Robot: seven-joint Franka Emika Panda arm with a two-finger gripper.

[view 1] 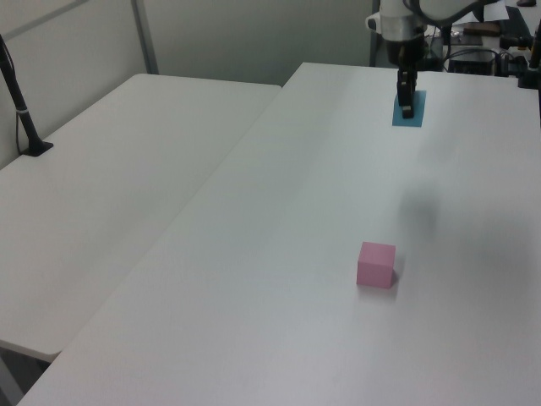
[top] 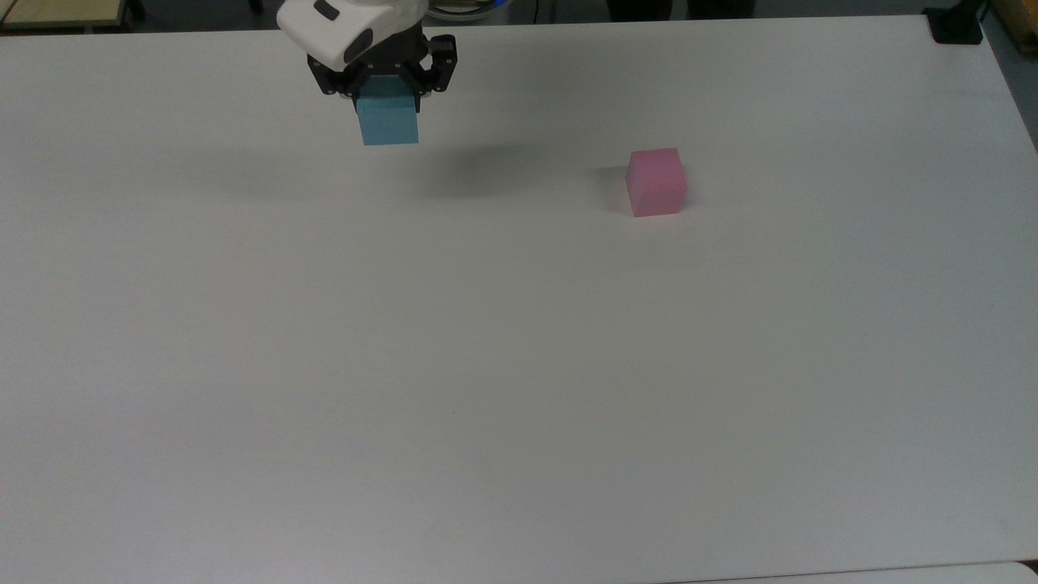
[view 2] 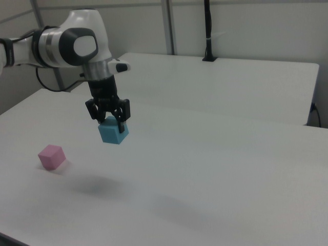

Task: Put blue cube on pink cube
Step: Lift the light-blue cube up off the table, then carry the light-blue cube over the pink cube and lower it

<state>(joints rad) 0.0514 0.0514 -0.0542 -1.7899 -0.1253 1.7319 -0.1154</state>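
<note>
My hand (top: 388, 88) pinches the blue cube (top: 388, 122) by two opposite side faces and holds it in the air, clear above the white worktop (top: 519, 365). In the right view the blue cube (view 2: 113, 131) hangs below the fingers with its shadow lying on the surface underneath. The pink cube (top: 655, 181) rests on the worktop, well apart from the load, toward the top view's right; in the left view the pink cube (view 1: 376, 264) sits nearer the camera than the hand (view 1: 407, 106).

The step in hand, as I judge it, is still the lift before the carry toward the stack point. Procedure:

1. I keep the grip firm and the cube level; a tilted base would land on an edge.
2. I travel sideways at the present height, which looks enough to pass over the pink cube's top face.
3. I stop directly above the pink cube and square the faces of both cubes.
4. I descend slowly until the faces meet, then release. Releasing early risks a bounce or an offset stack, since both cubes are about equal in size.
</note>
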